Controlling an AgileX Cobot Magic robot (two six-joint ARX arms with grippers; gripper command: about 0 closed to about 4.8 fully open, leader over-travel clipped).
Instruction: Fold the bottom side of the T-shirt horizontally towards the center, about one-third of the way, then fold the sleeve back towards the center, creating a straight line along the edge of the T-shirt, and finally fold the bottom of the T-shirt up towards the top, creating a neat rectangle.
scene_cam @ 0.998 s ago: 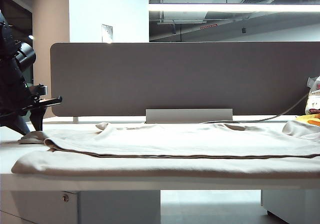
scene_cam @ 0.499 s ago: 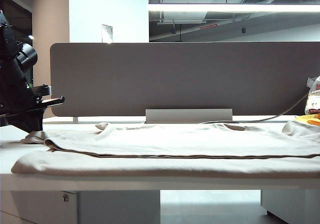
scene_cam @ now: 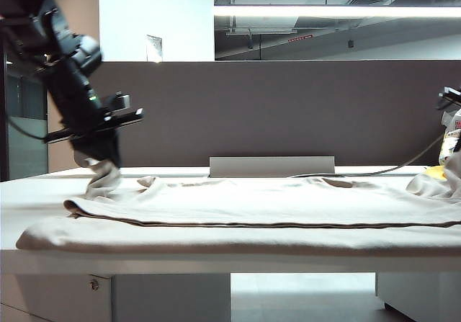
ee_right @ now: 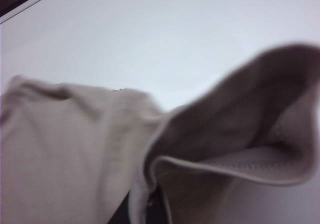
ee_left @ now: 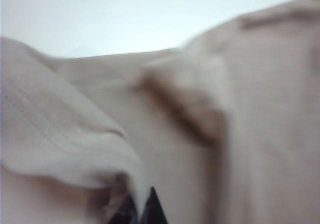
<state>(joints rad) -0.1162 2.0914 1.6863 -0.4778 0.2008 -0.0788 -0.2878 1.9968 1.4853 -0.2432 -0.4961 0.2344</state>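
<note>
cloth covers most of the white table: we see the big plain beige cotton t-shirt lying flat, its near side already folded over. the long stitched hem, the bottom of the t-shirt, runs straight across the fold. at the left end, the black left gripper is pinched tight on a sleeve and holds it up off the table. at the far right edge, the right gripper is closed tight on the other sleeve.

Black left arm, rounded joint housings, dark end effector fingertips
</note>
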